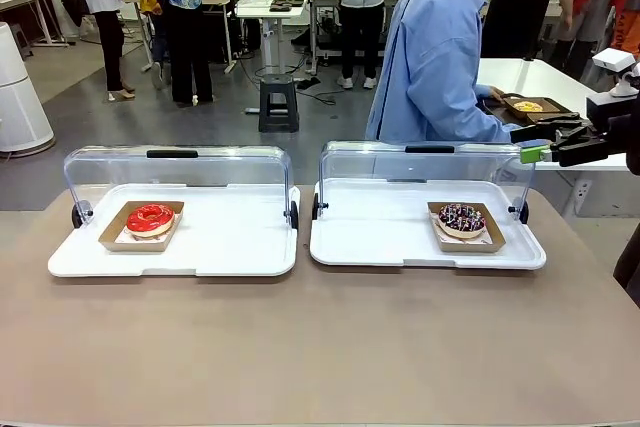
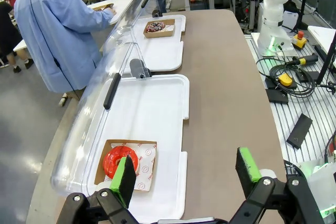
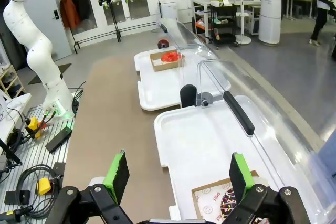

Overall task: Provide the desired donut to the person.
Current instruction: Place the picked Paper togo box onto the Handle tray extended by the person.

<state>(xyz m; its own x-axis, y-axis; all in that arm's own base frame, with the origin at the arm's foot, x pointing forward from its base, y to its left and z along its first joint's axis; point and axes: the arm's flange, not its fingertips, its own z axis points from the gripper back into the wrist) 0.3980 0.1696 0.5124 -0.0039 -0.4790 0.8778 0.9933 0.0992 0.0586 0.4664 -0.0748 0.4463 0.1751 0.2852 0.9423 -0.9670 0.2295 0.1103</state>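
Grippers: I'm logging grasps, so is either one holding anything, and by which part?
Nothing is held. The left gripper and right gripper are both open, with nothing between their fingers.

We can read no text anywhere; the paper liner (image 2: 143, 165) under the red donut (image 2: 119, 161) carries small red printed marks, too small for us to make out.

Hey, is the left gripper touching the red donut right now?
Apart. In the left wrist view the left gripper hangs open well above the table, and the red donut lies untouched in its cardboard tray below.
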